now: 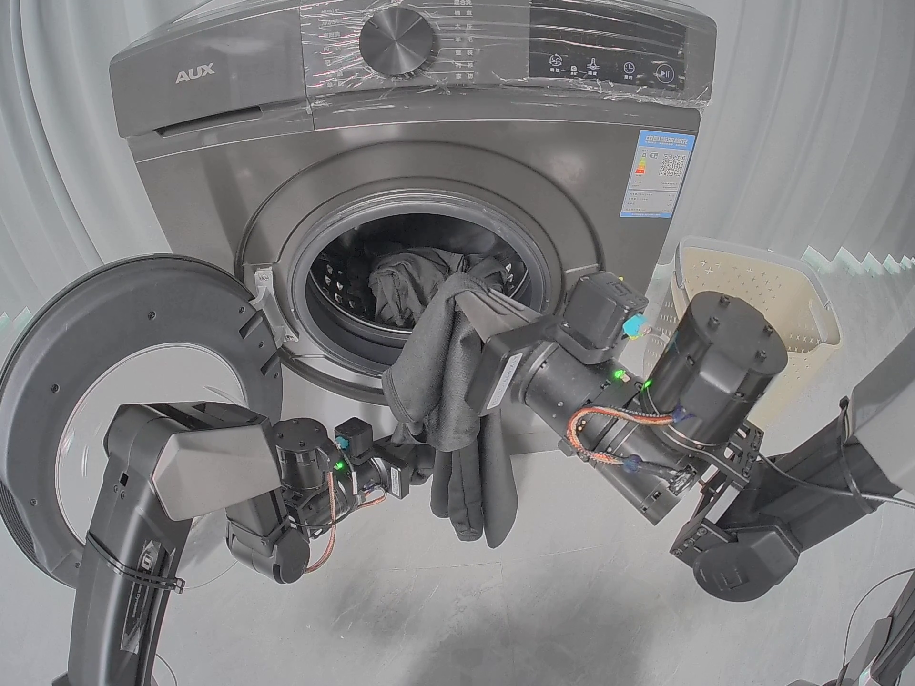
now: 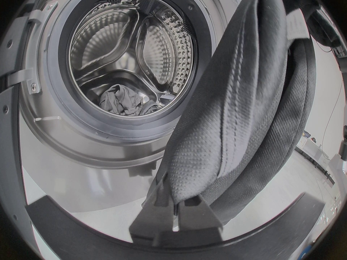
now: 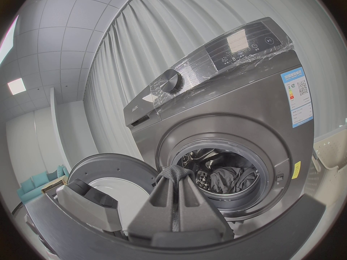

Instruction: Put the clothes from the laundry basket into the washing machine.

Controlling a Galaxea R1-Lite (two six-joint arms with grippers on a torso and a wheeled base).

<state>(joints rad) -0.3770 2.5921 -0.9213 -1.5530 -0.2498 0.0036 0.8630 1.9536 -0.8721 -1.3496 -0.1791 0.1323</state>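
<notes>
A dark grey garment [image 1: 448, 383] hangs in front of the washing machine's open porthole [image 1: 424, 278], its lower end dangling below the opening. My right gripper [image 1: 479, 314] is shut on the garment's upper end [image 3: 175, 172], just in front of the porthole. Lower down, my left gripper [image 1: 419, 459] is shut on a fold of the same garment [image 2: 235, 109]. Its fingers [image 2: 159, 213] pinch the cloth's edge. Inside the steel drum [image 2: 119, 44] lies another crumpled grey piece of clothing [image 2: 121, 100], also seen as clothing in the drum [image 3: 231, 179]. The cream laundry basket [image 1: 762, 288] stands right of the machine.
The round machine door [image 1: 124, 373] is swung fully open to the left, close to my left arm. A curtain hangs behind the machine. Bare grey floor [image 1: 534, 602] lies in front. The basket's rim [image 3: 330, 150] is beside the machine's right wall.
</notes>
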